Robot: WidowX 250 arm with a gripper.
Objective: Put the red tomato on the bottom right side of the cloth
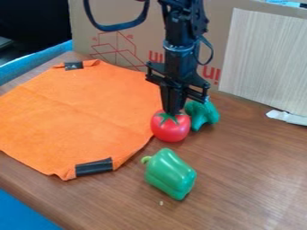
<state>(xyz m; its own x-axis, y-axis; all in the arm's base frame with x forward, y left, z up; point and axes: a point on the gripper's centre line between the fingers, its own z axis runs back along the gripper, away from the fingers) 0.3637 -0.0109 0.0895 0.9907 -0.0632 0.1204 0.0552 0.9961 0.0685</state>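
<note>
1. Finding the red tomato (171,129) at the right edge of the orange cloth (84,112), I record most of it as lying to the right of that edge, over the brown table (246,170). I cannot tell whether it touches the cloth.
2. Orientation: its green leafy crown faces up, towards my gripper (172,113). The body is rounded, with no clear long axis that I can make out.
3. My gripper points down directly above the crown, its tip meeting the leaves in view. The claw is closed or nearly so, but I cannot tell whether it is clenched on nothing or grasping the tomato.
4. Just behind the tomato and to its right, I note a dark green toy vegetable (203,113), partly hidden.
5. Nearer the camera, a green pepper (171,174) lies on its side, long axis running from upper left to lower right, stem to the upper left.
6. On the cloth, a black strip (94,167) marks the near corner and a dark tag (73,65) the far one.
7. Behind, I log a cardboard box (123,49) and a pale wood-grain panel (264,58).
</note>
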